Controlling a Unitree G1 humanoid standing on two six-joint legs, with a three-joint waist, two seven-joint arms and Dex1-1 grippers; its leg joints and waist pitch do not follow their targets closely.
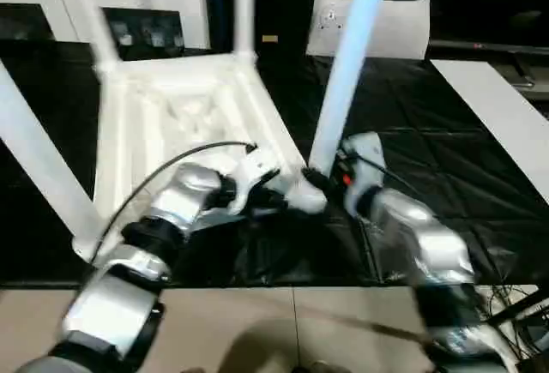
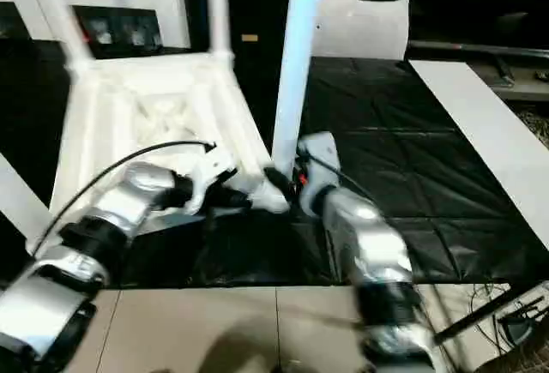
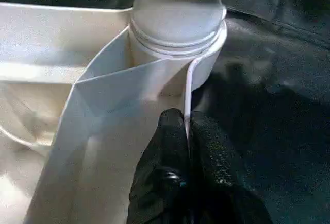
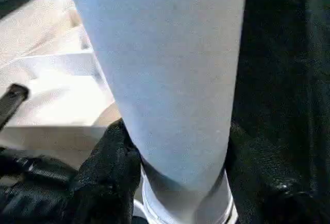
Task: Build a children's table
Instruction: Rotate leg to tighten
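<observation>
You've got silver forearms (image 1: 184, 195) with black wrist collars; a thin black cable (image 1: 163, 171) loops over the left one. White housing sits behind each gripper, with a red spot by the right gripper (image 1: 322, 186). Left gripper (image 3: 188, 134) fingers are black and pebble-textured.

— Where do the two eye views sit?
— High on the head, side by side, facing forward and down over the upturned tabletop (image 1: 171, 116) on the black mat (image 1: 412, 133).
— And the wrist cameras?
— Very near. Both face the same corner socket (image 3: 178, 33) and its leg (image 4: 165, 69) from opposite sides.
</observation>
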